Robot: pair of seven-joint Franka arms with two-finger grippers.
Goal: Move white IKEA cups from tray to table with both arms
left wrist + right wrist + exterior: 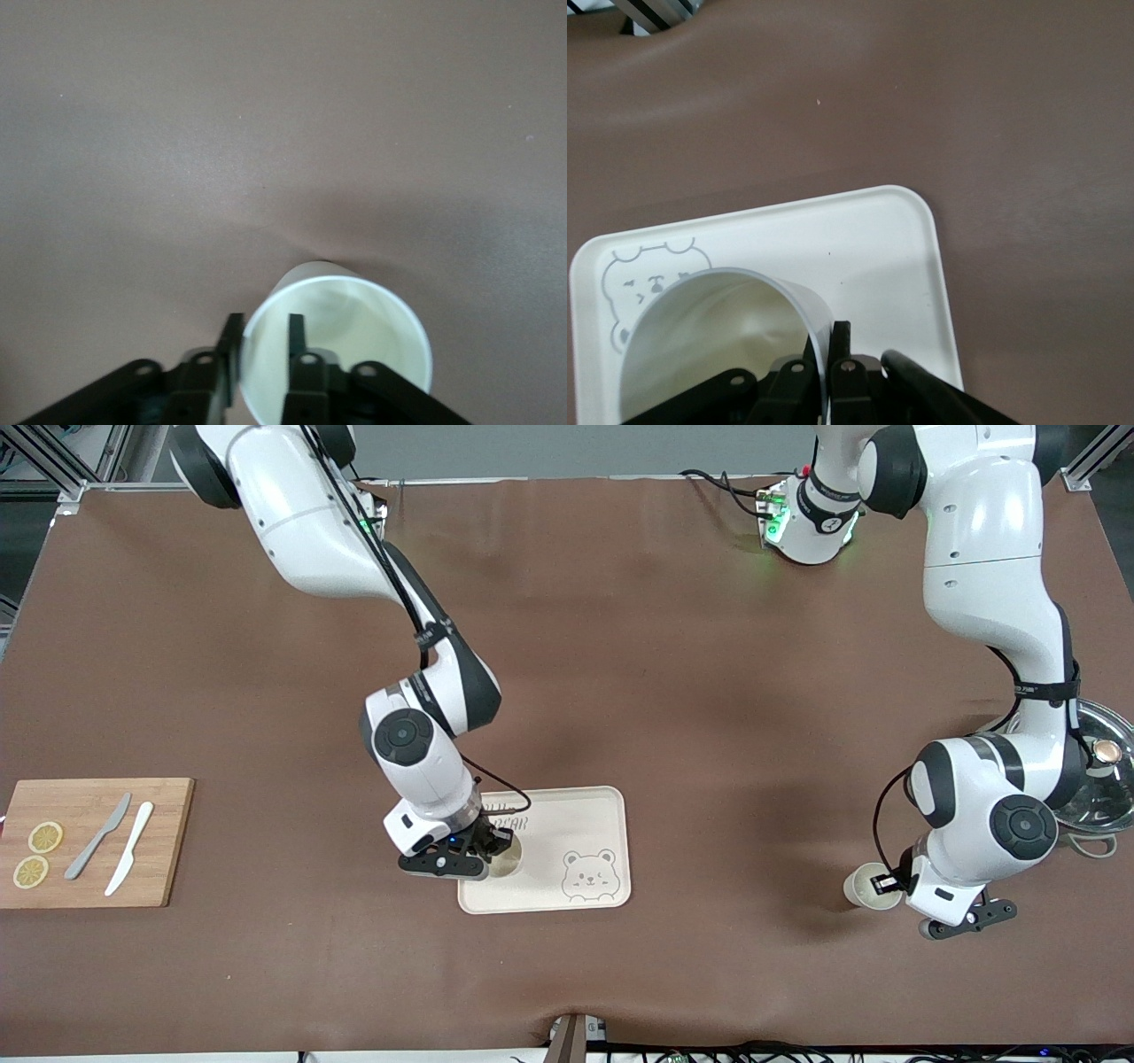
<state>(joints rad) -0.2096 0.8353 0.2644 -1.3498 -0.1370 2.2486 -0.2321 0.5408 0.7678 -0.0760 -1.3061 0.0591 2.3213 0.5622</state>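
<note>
Cups split between the arms. Right gripper (483, 849) is raised above the tray (592, 808), at the end toward the right arm, fingers pinched on the wall of one cup (718, 345), one finger inside, one outside. Cup is held in the air above the tray, already lifted, so the coming move looks like a carry off the tray, out over the table (673, 691). Left gripper (889, 886) is low at the left arm's end of the table; second cup (868, 886) stands on the mat, rim between the fingers (297, 341), which look partly parted. Release seems underway; can't confirm contact.
</note>
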